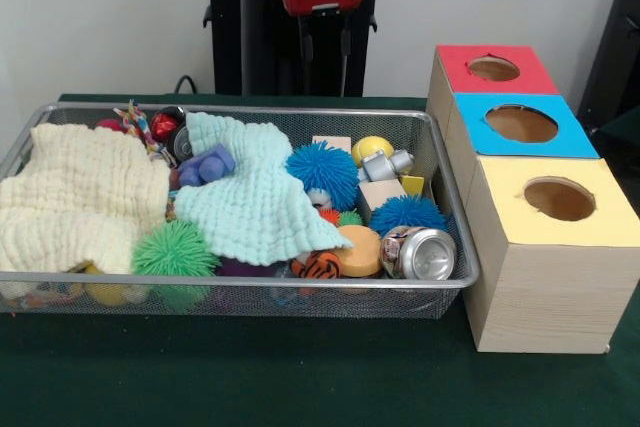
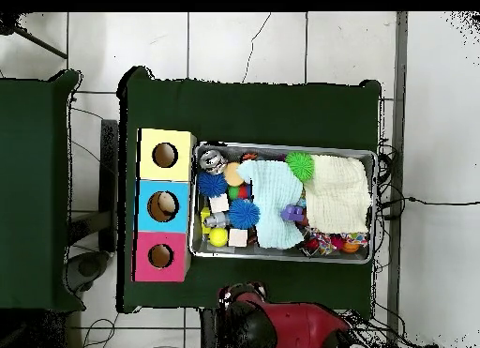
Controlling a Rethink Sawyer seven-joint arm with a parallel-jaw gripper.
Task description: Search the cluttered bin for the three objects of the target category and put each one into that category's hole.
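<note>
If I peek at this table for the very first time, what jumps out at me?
Probably the wire bin stuffed with toys: two fuzzy blue balls, a spiky green ball at the front, and a pale yellow cloth beside a mint cloth. Next to the bin stand three wooden boxes with round holes, topped red, blue and yellow.
</note>
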